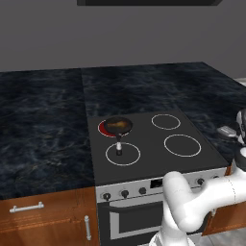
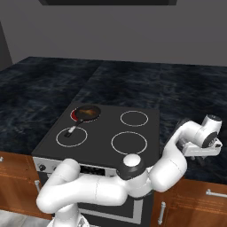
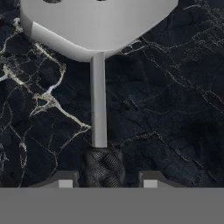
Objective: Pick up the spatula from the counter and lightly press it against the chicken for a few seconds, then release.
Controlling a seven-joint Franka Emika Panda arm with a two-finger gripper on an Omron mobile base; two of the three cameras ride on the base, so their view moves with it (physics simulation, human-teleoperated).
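Alignment looks right for the pick. The gripper (image 3: 107, 181) hangs over the dark veined counter (image 3: 175, 109) and points down at it, with the spatula (image 3: 99, 100) lying flat beneath. Its dark braided handle (image 3: 104, 166) sits between the fingertips (image 3: 65, 181), a little nearer one tip than the other. The grey shaft runs straight ahead of the gripper to the broad white blade (image 3: 96, 30) at the far end. Straddling the handle crosswise, rather than the thin shaft, gives the pads the thickest, roughest part to bite on. It also leaves the blade free for pressing. The jaws stand at a middling width. A strip of counter shows between each tip and the handle, so nothing is clamped yet and the spatula rests on the stone under its own weight.

The chicken (image 2: 88, 113) is well away to the gripper's left, in a small dark pan (image 2: 76, 113) on the stove (image 2: 106, 133), over a burner that glows red (image 2: 72, 116).

The next move likely calls for closing on the handle, lifting, and carrying leftward across the stove. Held this far from the blade, the spatula may droop or twist if the grip is soft.
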